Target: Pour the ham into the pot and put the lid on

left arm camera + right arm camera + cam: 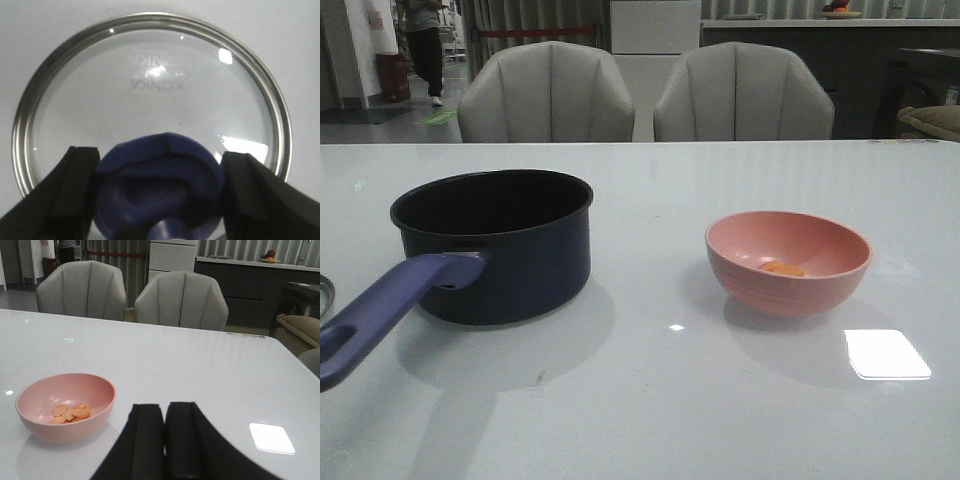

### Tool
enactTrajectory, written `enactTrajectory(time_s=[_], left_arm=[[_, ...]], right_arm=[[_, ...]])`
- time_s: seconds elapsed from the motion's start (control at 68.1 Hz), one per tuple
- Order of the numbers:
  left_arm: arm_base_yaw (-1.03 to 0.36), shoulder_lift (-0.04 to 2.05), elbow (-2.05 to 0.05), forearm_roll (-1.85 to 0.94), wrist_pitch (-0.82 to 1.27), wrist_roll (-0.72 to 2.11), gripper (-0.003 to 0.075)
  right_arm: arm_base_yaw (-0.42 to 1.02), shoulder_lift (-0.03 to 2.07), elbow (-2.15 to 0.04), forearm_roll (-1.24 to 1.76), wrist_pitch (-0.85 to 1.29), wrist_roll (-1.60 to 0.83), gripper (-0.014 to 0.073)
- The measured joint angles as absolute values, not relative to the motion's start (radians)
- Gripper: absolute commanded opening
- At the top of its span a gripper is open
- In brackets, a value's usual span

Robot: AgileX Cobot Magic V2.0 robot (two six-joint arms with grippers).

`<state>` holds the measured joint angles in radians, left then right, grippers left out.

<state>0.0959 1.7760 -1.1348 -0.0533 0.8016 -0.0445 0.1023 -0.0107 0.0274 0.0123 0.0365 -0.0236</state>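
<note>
The navy pot (pixel 505 270) stands at the left of the table, its purple-blue handle (pixel 380 312) pointing to the near left. Several orange ham pieces (pixel 782 268) lie in a pink bowl (pixel 790 295) at the right; the right wrist view also shows the ham (pixel 70 413). The glass lid (pixel 150 85) lies flat on the table, and only its rim (pixel 323 290) shows at the front view's left edge. My left gripper (pixel 160 155) has a finger touching each side of the lid's blue knob (pixel 160 170). My right gripper (pixel 164 407) is shut and empty, to the right of the bowl (pixel 65 427).
The white table (pixel 670 410) has a bright light reflection (pixel 886 354) near the bowl. Two grey chairs (pixel 545 95) stand behind the far edge. Neither arm shows in the front view.
</note>
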Motion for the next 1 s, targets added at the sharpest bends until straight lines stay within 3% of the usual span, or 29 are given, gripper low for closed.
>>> enactTrajectory(time_s=[0.073, 0.162, 0.544, 0.999], left_arm=[[0.096, 1.782, -1.137, -0.056, 0.8, -0.045, 0.0512], [0.096, 1.791, -1.138, -0.056, 0.795, -0.045, 0.0599], [0.09, 1.736, -1.141, -0.052, 0.795, 0.0, 0.0603], [-0.019, 1.264, -0.99, -0.062, 0.684, 0.014, 0.0603]], right_arm=[[0.102, -0.011, 0.027, 0.012, 0.036, -0.024, 0.0149], [0.102, -0.011, 0.027, 0.012, 0.036, -0.024, 0.0149], [0.102, -0.011, 0.027, 0.012, 0.036, -0.024, 0.0149], [0.102, -0.011, 0.027, 0.012, 0.036, -0.024, 0.0149]])
